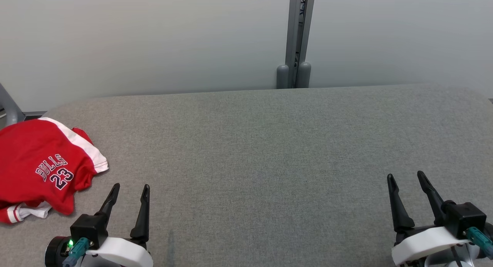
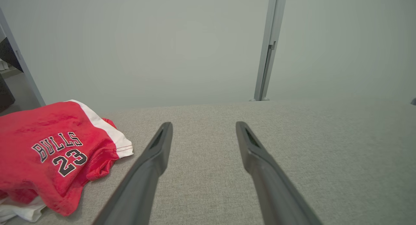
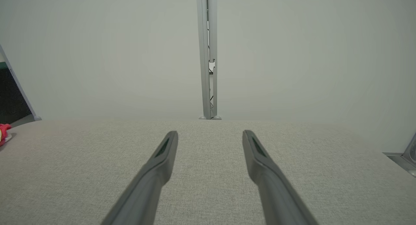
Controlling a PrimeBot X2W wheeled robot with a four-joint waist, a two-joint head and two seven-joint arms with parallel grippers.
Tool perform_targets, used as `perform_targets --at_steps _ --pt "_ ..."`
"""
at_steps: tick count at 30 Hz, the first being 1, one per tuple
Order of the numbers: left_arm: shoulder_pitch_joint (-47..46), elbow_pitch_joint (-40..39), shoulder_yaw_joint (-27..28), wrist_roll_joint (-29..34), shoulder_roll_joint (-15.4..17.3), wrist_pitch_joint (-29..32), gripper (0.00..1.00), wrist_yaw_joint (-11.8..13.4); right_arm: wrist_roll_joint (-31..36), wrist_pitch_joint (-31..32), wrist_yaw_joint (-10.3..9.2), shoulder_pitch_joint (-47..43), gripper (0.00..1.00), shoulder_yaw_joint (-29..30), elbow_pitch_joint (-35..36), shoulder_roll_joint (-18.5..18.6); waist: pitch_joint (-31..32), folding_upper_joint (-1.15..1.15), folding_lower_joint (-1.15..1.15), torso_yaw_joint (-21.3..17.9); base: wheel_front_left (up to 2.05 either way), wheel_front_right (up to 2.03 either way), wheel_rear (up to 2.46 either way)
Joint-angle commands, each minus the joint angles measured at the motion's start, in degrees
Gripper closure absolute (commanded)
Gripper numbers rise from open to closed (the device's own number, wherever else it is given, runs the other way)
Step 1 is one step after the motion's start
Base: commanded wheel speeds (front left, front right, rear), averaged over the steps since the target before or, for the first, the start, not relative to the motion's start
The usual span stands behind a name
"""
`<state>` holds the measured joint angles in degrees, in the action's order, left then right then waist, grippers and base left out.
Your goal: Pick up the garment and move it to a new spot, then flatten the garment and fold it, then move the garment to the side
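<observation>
The garment point(image 1: 42, 167) is a red jersey with white trim and "BULLS 23" lettering, lying crumpled at the left edge of the grey fabric table point(image 1: 269, 151). My left gripper point(image 1: 130, 187) stands open just right of it, near the front edge, with nothing between its fingers. In the left wrist view the garment point(image 2: 55, 150) lies left of my left gripper point(image 2: 204, 125), apart from it. My right gripper point(image 1: 406, 176) is open at the front right, far from the garment. In the right wrist view a red scrap of the garment point(image 3: 4, 131) peeks in at the far left, and my right gripper point(image 3: 210, 133) is open over bare fabric.
A pale wall runs behind the table, with a grey vertical post point(image 1: 297, 39) at the back centre. A grey metal frame piece point(image 1: 9, 107) stands at the far left behind the garment. A metal fitting point(image 3: 404, 156) sits off the table's right end.
</observation>
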<state>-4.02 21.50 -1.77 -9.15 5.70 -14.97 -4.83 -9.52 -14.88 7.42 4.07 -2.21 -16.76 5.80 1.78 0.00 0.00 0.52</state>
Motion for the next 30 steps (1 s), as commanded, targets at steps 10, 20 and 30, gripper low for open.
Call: perform_targets --at_steps 10,20,30 --pt "-1.0 0.8 0.9 -0.6 -0.7 -0.3 0.00 -0.7 -1.4 -0.5 0.13 -0.9 0.00 0.7 0.0 -0.2 0.0 0.00 0.00 0.2 0.00 0.00 0.00" --pt "-1.6 1.5 1.0 -0.8 -1.1 -0.3 0.00 -1.1 -1.2 -0.4 0.13 -1.1 0.00 1.0 0.3 -0.5 0.0 0.00 0.00 2.0 0.00 0.00 0.00" --pt "-3.7 1.7 2.3 -2.5 -1.5 -0.2 0.00 -1.7 -0.6 -0.4 0.13 -0.5 0.00 0.1 1.6 0.0 -0.6 0.00 0.00 9.8 0.00 0.00 0.00"
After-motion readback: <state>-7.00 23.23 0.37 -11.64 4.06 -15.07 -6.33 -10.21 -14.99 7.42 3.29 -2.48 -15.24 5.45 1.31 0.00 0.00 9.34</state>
